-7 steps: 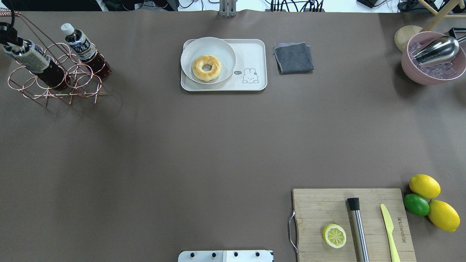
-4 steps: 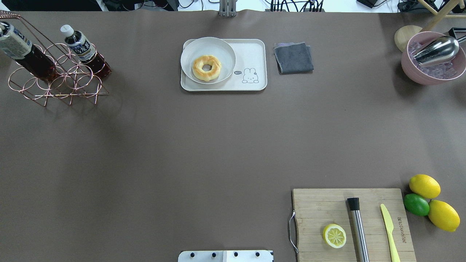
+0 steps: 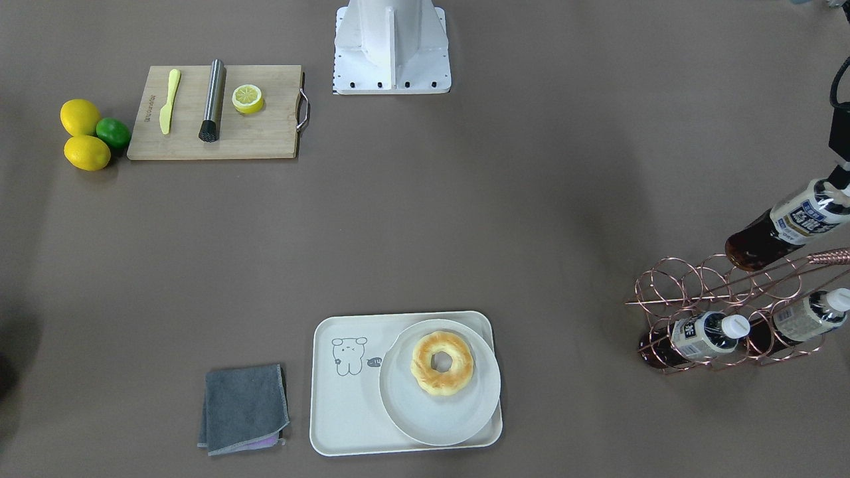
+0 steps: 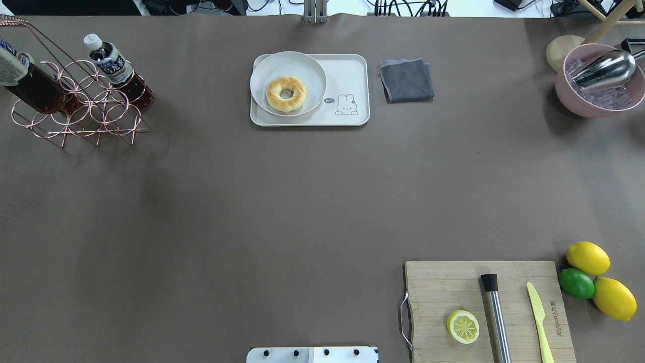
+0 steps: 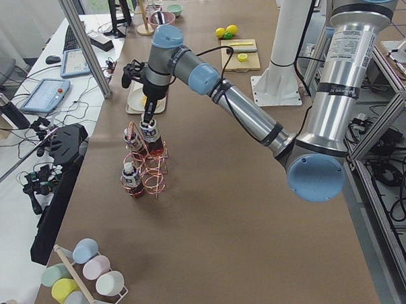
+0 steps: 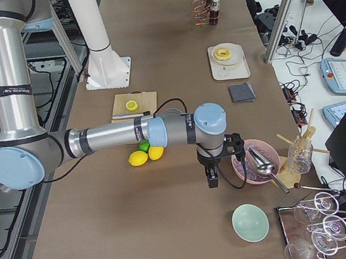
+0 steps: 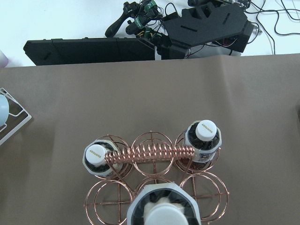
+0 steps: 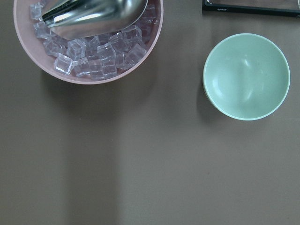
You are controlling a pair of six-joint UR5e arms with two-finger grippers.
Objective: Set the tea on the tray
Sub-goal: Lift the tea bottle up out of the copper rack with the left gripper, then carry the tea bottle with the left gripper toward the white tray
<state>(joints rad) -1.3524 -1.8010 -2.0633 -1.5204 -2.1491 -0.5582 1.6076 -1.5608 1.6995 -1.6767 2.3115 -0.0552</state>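
My left gripper (image 3: 838,183) is shut on the neck of a tea bottle (image 3: 789,224) and holds it just above the copper wire rack (image 3: 724,292); the side view shows the gripper (image 5: 148,122) over the rack. In the overhead view the bottle (image 4: 24,79) is at the far left edge. In the left wrist view its white cap (image 7: 164,214) sits at the bottom centre. Two near-alike bottles (image 3: 705,333) (image 3: 803,316) stand in the rack. The cream tray (image 3: 345,398) (image 4: 352,75) lies at the table's far middle. My right gripper (image 6: 211,179) hovers beside the pink bowl, empty; I cannot tell whether it is open or shut.
A round white plate (image 3: 435,415) with a donut (image 3: 441,364) fills one half of the tray. A grey cloth (image 3: 244,408) lies beside it. A pink bowl of ice (image 8: 89,51) and a green bowl (image 8: 246,77) lie under the right wrist. A cutting board (image 3: 219,136) is near the base.
The held tea bottle has risen out of the rack and drifted toward the overhead view's left edge; the left gripper has left that view. Nothing else moved.
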